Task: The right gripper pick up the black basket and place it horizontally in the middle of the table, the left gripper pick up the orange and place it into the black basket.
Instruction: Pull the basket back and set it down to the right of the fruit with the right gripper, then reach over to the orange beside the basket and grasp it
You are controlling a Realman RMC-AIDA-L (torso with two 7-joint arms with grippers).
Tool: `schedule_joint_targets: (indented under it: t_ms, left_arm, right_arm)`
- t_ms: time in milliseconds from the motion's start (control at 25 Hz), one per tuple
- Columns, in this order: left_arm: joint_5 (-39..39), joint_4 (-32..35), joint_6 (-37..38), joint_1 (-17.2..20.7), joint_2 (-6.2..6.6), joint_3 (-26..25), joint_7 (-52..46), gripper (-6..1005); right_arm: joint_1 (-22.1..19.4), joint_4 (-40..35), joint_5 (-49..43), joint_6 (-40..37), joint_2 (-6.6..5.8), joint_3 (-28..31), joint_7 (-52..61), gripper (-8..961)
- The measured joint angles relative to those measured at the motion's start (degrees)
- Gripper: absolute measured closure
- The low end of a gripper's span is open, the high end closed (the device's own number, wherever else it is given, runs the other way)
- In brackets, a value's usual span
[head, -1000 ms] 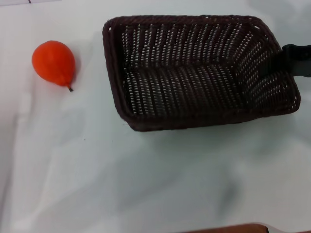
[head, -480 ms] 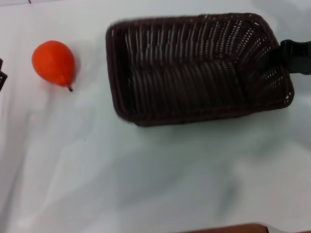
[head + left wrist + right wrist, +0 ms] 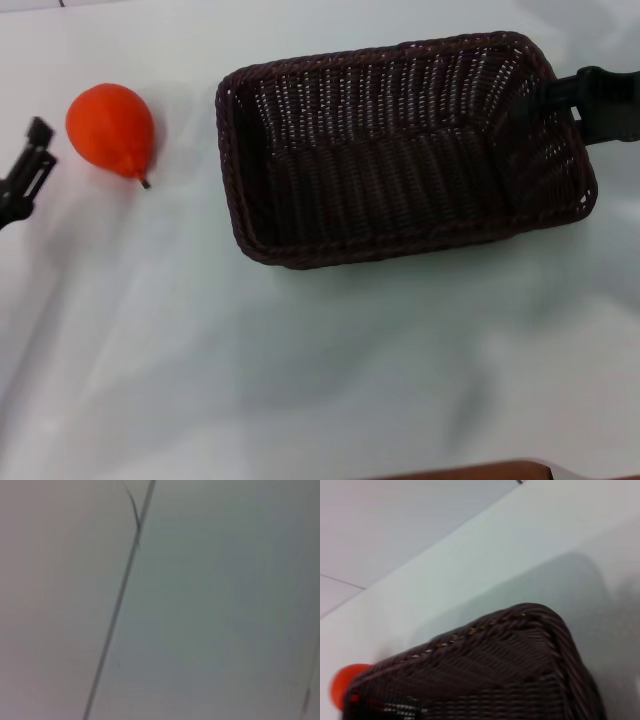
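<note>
The black basket lies flat with its long side across the table, open side up and empty. My right gripper reaches in from the right and is opening at the basket's right rim. The basket's corner fills the lower part of the right wrist view. The orange lies on the table left of the basket, apart from it, stem tip pointing toward me; it also peeks out in the right wrist view. My left gripper comes in at the left edge, just left of the orange and not touching it.
The left wrist view shows only bare tabletop crossed by a thin dark line. A brown strip shows at the near edge of the head view.
The basket has turned and settled lower and flatter, its right end swung toward the back. My left gripper has come into view at the left, next to the orange. The orange has not moved.
</note>
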Motion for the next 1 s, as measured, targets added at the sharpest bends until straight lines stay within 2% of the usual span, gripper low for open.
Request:
schedule_joint_targets:
  t_ms: [160,240,360,480,680,1000]
  left_arm:
    - [0.9,-4.5,9.7,-1.4,1.64,5.6,-5.4,121]
    - [0.9,-5.4,15.4,-3.6,2.36,7.7,-7.8,139]
    - [1.0,-5.5,21.8,-7.2,3.08,10.9,-9.7,146]
    - [1.0,-5.6,27.3,-10.3,3.25,13.1,-10.8,143]
    - [1.0,-6.1,35.0,-13.4,2.44,13.0,-11.1,145]
    - [0.5,-8.4,39.9,-14.0,1.46,12.0,-11.1,148]
  right_arm:
    - [-1.7,-2.8,5.3,2.4,-0.07,-0.2,-0.6,333]
    - [-2.8,-5.0,8.3,3.3,0.14,-0.4,-0.7,230]
    - [-4.3,-7.6,12.0,4.3,0.42,-0.5,-0.8,149]
    - [-5.5,-8.6,13.5,4.6,0.51,-0.4,-1.2,149]
    - [-6.5,-8.2,13.1,4.3,0.52,-0.5,-1.7,149]
    - [-9.0,-8.2,9.8,3.3,0.01,0.1,-3.0,148]
